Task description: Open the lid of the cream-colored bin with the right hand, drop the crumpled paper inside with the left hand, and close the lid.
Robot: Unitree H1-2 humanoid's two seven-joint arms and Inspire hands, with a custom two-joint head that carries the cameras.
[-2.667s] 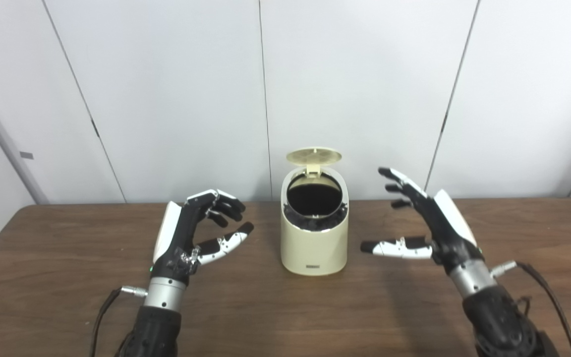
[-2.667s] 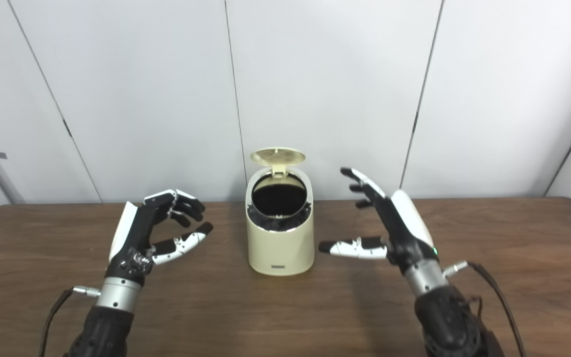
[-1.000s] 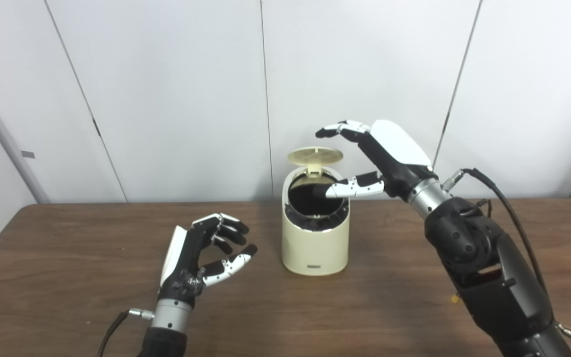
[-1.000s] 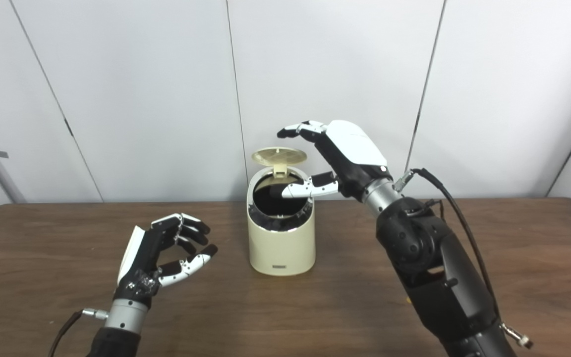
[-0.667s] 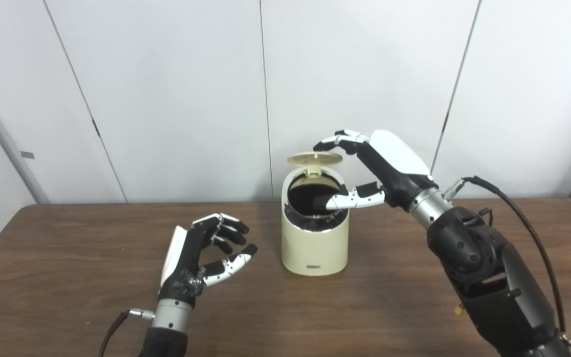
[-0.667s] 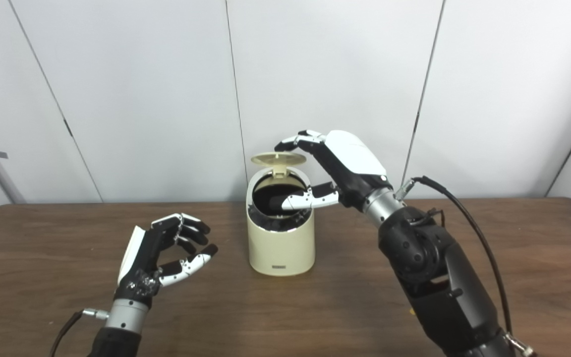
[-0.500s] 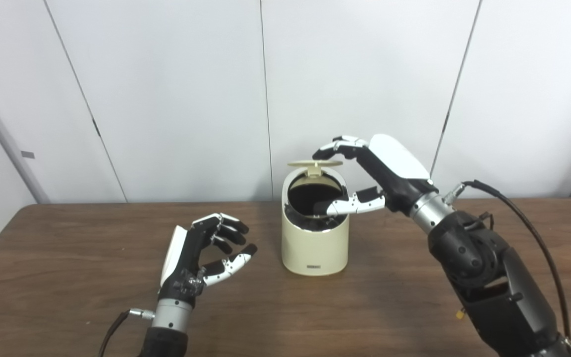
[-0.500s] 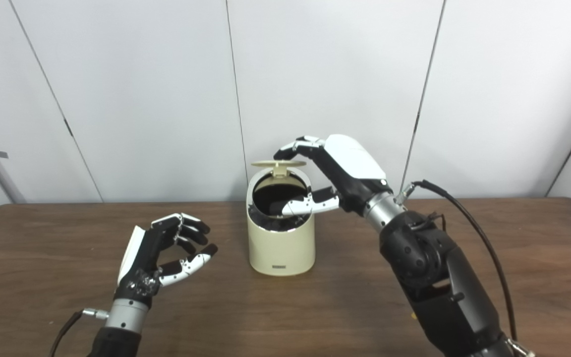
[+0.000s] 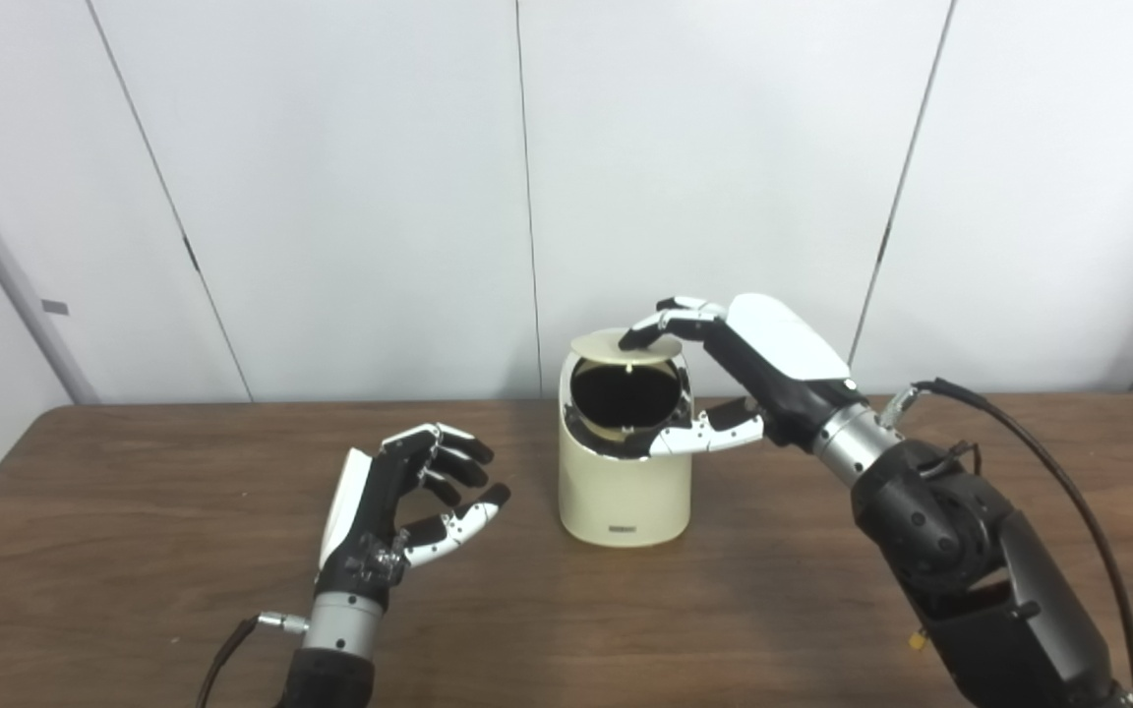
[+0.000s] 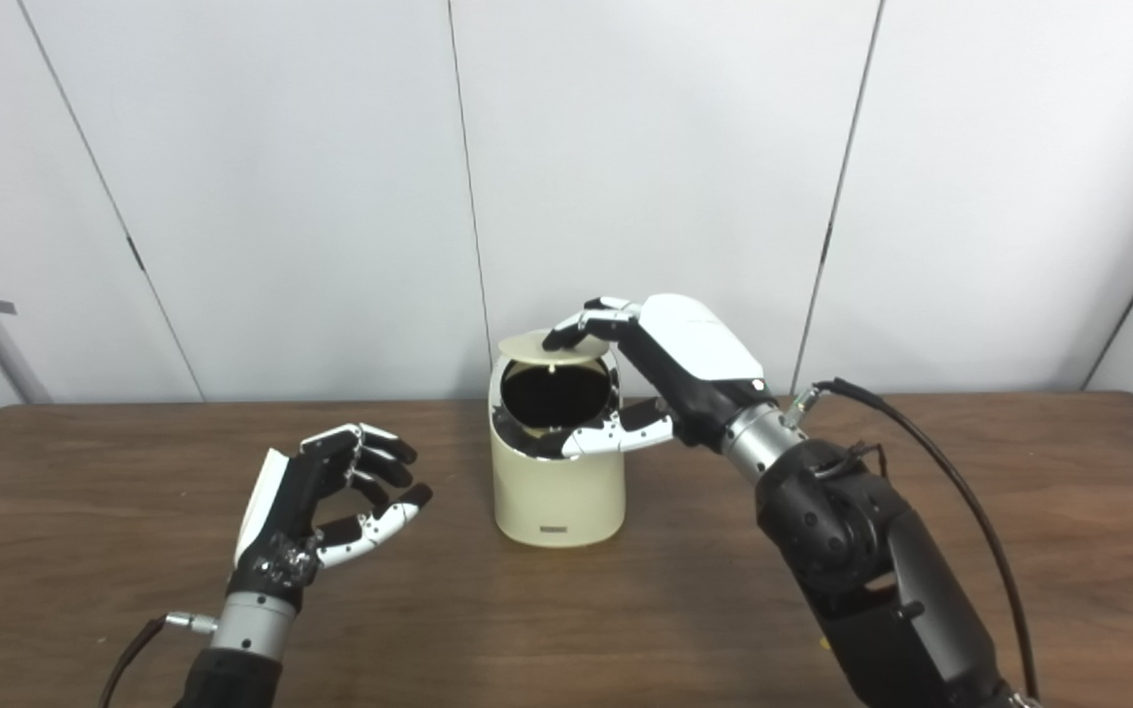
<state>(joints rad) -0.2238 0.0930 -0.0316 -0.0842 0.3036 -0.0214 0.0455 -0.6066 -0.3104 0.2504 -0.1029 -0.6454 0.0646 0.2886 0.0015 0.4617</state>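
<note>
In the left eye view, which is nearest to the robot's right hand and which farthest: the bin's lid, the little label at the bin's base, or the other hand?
1. Lid: under the right hand's fingertips, atop the bin.
2. Label: low on the bin's front, below the hand.
3. Left hand: across the table, left of the bin, empty.

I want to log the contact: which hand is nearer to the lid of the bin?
Right. The right hand has fingertips on the lid; the left hand waits apart, left of the bin.
</note>
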